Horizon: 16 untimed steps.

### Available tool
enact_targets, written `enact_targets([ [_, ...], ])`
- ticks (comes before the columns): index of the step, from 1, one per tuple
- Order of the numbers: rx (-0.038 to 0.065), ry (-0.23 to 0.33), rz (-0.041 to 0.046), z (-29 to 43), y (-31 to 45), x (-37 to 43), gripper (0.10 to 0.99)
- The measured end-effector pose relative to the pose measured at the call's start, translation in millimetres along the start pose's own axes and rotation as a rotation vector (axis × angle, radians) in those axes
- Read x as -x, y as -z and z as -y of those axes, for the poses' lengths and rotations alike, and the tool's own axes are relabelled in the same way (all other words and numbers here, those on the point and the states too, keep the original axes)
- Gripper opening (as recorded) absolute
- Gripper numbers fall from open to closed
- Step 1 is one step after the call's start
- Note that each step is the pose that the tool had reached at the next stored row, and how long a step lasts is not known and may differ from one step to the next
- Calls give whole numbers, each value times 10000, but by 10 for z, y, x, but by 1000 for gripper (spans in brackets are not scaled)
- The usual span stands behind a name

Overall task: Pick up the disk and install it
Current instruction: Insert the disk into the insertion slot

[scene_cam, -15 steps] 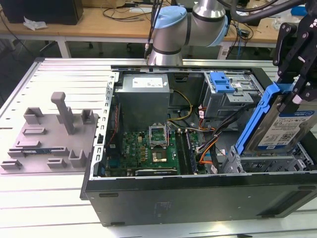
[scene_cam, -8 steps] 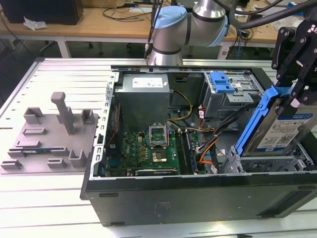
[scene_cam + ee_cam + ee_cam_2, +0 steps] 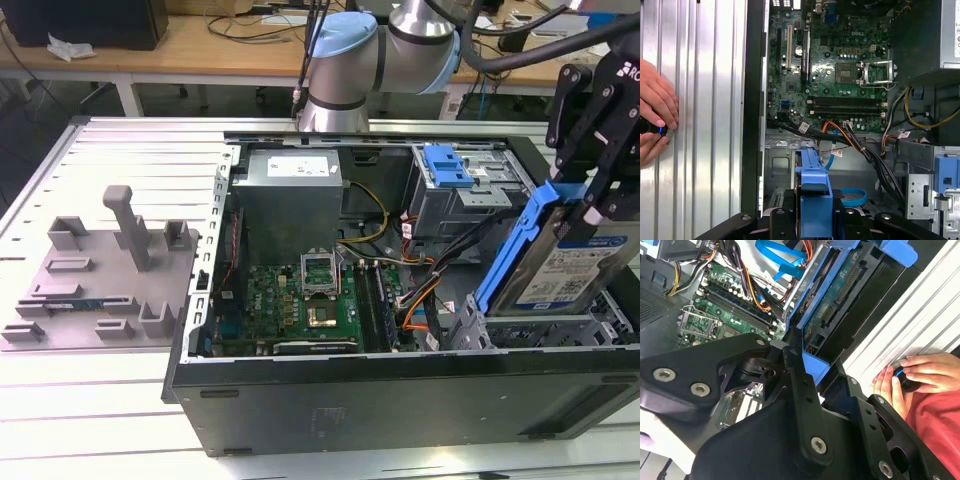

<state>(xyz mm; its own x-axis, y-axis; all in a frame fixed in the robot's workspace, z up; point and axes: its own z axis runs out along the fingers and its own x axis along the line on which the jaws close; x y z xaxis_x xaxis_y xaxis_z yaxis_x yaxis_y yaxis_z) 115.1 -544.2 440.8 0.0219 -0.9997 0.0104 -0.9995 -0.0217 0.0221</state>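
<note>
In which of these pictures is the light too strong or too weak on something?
Exterior view: the light is even, and the disk is evenly lit with no strong glare. First wrist view: the ribbed table reflects pale streaks. Second wrist view: the same table is washed nearly white.

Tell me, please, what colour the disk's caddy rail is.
Bright blue caddy rail, clearest in the exterior view.
</note>
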Motion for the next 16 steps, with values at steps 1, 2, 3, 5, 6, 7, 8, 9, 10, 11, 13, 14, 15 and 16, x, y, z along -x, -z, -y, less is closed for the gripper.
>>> enact_targets([
  [1,0,-1,2,0,-15,-12,365],
  [2,0,0,3,0,-20,-18,365],
  [3,1,0,2,0,-24,-25,365],
  [5,0,0,3,0,-38,-43,365],
  [6,0,0,3,0,-42,-49,365],
  [7,0,0,5,0,-51,-62,365],
  [8,0,0,8,0,-56,-69,365],
  [9,0,0,9,-1,-61,-76,365],
  [10,0,0,11,0,-67,-83,365],
  [11,0,0,14,0,-72,-88,365],
  [13,0,0,15,0,-83,-96,365],
  [14,0,0,14,0,-88,-101,365],
  [15,0,0,12,0,-92,-104,365],
  [16,0,0,12,0,-98,-106,365],
])
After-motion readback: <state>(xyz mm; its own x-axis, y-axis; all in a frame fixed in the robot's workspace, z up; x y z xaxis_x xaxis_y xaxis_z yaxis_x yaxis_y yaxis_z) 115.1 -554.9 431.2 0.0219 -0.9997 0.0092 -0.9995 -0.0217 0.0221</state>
